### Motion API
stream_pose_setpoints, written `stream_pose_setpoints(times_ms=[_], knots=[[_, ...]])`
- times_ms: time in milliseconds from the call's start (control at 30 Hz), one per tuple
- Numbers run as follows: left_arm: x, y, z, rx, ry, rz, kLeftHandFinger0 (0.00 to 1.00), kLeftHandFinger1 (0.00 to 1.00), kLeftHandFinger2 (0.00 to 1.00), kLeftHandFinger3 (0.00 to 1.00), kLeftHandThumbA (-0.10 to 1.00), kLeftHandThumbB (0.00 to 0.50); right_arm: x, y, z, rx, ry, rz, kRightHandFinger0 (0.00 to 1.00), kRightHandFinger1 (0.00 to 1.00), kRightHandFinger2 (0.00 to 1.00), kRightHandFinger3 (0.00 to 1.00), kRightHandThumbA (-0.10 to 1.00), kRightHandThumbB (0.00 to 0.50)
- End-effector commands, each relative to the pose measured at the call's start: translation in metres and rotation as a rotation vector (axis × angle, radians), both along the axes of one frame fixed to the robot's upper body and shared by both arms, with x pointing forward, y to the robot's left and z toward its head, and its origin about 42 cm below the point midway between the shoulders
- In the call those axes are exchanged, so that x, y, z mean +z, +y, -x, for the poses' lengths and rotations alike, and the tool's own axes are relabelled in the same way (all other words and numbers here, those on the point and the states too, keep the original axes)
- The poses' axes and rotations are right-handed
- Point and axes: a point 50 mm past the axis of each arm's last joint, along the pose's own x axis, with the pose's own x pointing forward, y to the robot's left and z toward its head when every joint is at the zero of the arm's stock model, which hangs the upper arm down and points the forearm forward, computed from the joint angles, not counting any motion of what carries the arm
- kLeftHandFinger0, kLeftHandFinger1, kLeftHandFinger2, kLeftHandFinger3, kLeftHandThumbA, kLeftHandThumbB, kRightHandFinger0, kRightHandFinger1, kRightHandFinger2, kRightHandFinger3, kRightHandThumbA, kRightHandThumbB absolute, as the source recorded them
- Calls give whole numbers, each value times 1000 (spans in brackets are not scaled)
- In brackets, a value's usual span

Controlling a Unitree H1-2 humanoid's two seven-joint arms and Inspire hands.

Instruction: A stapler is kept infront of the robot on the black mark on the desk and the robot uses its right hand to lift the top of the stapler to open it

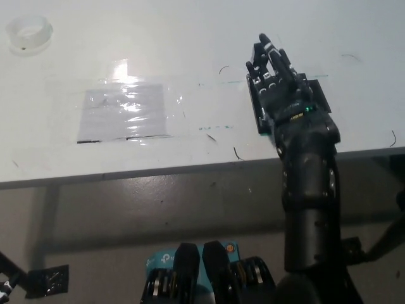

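Note:
My black right hand (276, 79) is stretched forward over the black mark (320, 96) at the right of the white desk (190, 38). Its fingers (268, 58) are spread and reach past the mark's far edge. The black stapler (260, 120) is almost wholly hidden under the hand. Its base shows as a dark strip along the hand's left side, and the end of its lifted top shows by the fingertips. I cannot see any finger hooked under its top. Just a whitish sliver of my left hand (4, 286) shows at the picture's bottom left corner, far below the desk.
A roll of clear tape (26, 33) sits at the desk's far left corner. A shiny transparent sheet (123, 113) is taped flat at mid-left. The desk's front edge (158, 170) runs across the picture, with floor below it.

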Motion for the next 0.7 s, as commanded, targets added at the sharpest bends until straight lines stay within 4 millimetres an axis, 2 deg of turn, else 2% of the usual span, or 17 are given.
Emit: stream_pose_setpoints(times_ms=[0,100,167,267,367,400,500,567,667], knots=[[10,4,4,-10,-43,-24,463,569,702,819,1000,122,105,32,-11,32,-258,-13,492,564,633,803,975,19],[10,4,5,-10,-50,-14,436,546,688,804,1000,126,91,33,-16,24,-234,-11,508,587,656,856,1000,1],[9,5,7,-11,-51,-15,436,542,687,819,1000,126,69,37,-22,1,-186,-10,534,614,710,871,1000,0],[9,4,6,-11,-52,-5,431,536,682,811,1000,136,57,37,-27,-21,-151,-19,535,607,699,870,1000,0],[9,3,6,-7,-47,-8,438,555,686,807,1000,141,47,34,-42,-28,-110,-19,505,584,677,853,1000,0],[9,3,6,-9,-48,-7,439,560,690,813,1000,141,46,33,-44,-28,-107,-16,490,577,674,836,1000,0],[8,3,8,-10,-50,-15,432,556,697,818,1000,133,53,25,-61,-42,-79,30,467,533,653,874,1000,1],[7,1,9,-12,-54,-11,419,528,670,787,1000,147,70,12,-74,-74,-68,74,416,470,586,822,1000,0],[8,1,9,-9,-50,-9,415,533,682,801,1000,149,89,1,-82,-95,-90,109,423,493,587,809,992,0]])
